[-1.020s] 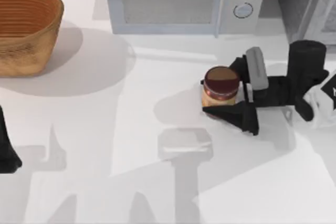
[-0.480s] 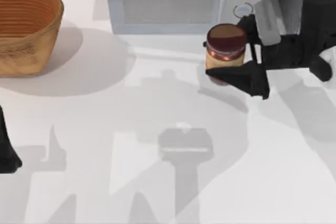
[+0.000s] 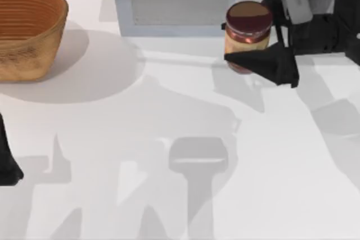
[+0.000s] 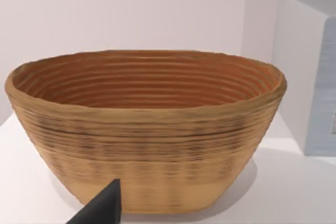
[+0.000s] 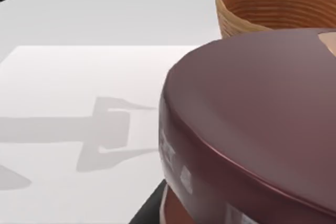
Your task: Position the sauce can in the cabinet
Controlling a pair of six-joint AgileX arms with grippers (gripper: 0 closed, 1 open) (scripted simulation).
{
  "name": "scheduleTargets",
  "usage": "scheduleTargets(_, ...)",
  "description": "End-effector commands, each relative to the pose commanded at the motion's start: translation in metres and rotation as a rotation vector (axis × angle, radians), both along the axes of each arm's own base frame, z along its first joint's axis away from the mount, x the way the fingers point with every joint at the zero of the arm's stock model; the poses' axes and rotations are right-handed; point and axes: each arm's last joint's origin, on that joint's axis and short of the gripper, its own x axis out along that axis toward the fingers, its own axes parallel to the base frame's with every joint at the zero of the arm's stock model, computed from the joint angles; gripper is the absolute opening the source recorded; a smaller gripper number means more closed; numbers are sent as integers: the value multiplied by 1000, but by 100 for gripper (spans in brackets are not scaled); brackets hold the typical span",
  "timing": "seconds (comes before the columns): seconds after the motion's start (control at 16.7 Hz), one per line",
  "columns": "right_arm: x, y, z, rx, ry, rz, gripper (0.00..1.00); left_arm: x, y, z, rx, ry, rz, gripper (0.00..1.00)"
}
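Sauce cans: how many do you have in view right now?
1. The sauce can is upright, held clear of the table in my right end effector, in front of the microwave at the top view's upper right. Its maroon top is close in the right wrist view.

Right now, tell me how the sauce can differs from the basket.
The sauce can is a small upright cylinder with a closed maroon top; the basket is much bigger, woven tan and open-topped. The can is held off the table by the right gripper near the microwave; the basket rests on the table's left, untouched.
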Motion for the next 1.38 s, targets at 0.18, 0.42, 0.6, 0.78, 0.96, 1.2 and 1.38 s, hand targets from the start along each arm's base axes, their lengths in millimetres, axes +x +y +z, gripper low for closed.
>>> scheduleTargets(0.18, -1, -1, 1, -2, -1, -7, 0, 0, 0, 0, 0, 0, 0, 100)
scheduleTargets(0.42, -21, -14, 32, -23, -23, -123, 0, 0, 0, 0, 0, 0, 0, 100)
scheduleTargets(0.6, -56, -31, 65, -43, -41, -277, 0, 0, 0, 0, 0, 0, 0, 100)
scheduleTargets(0.78, -106, -51, 91, -58, -49, -473, 0, 0, 0, 0, 0, 0, 0, 100)
scheduleTargets(0.96, -163, -70, 98, -59, -50, -695, 0, 0, 0, 0, 0, 0, 0, 100)
scheduleTargets(1.2, -231, -91, 77, -36, -46, -1005, 0, 0, 0, 0, 0, 0, 0, 100)
scheduleTargets(1.38, -266, -103, 47, -4, -49, -1221, 0, 0, 0, 0, 0, 0, 0, 100)
